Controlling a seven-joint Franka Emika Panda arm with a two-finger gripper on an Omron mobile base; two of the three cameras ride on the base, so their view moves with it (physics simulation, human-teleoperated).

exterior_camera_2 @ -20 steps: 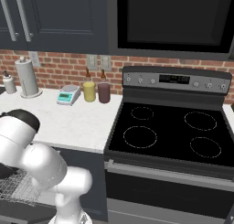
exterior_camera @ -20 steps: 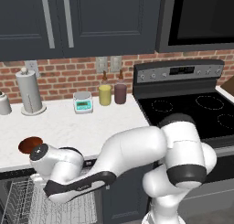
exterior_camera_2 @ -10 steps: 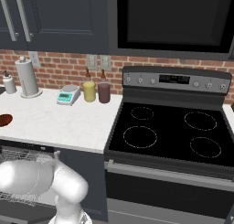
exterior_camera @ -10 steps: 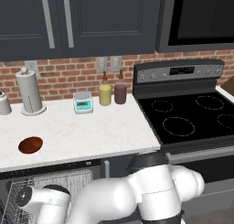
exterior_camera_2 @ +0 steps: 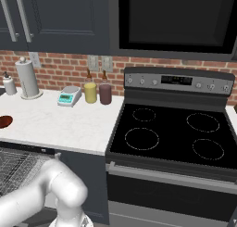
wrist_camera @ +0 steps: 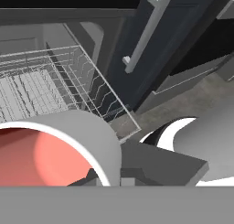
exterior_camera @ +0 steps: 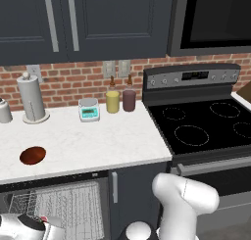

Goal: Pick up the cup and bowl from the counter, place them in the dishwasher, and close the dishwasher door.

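Observation:
My gripper [wrist_camera: 114, 176] is shut on the wall of the white cup [wrist_camera: 98, 141], whose red-pink inside [wrist_camera: 41, 159] fills the lower left of the hand view. It hangs low at the front of the open dishwasher, just over the right front corner of the wire rack [wrist_camera: 55, 81]. From the left base camera the hand [exterior_camera: 27, 227] and a red bit of the cup [exterior_camera: 43, 218] sit at the rack's [exterior_camera: 68, 204] front left. The dark reddish-brown bowl [exterior_camera: 33, 155] [exterior_camera_2: 4, 121] lies on the white counter [exterior_camera: 98, 141]. The dishwasher door is folded down open, partly in view.
A narrow dark cabinet door with a vertical handle [wrist_camera: 144, 33] [exterior_camera: 113, 187] stands right of the dishwasher. At the counter's back are a paper towel roll [exterior_camera: 31, 98], a small scale [exterior_camera: 88, 109], a yellow jar [exterior_camera: 112, 101] and a maroon jar [exterior_camera: 129, 100]. The black stove [exterior_camera: 206, 126] lies to the right.
The arm has swung down from counter height to low in front of the open dishwasher, carrying the cup with it. The bowl has stayed in place on the counter.

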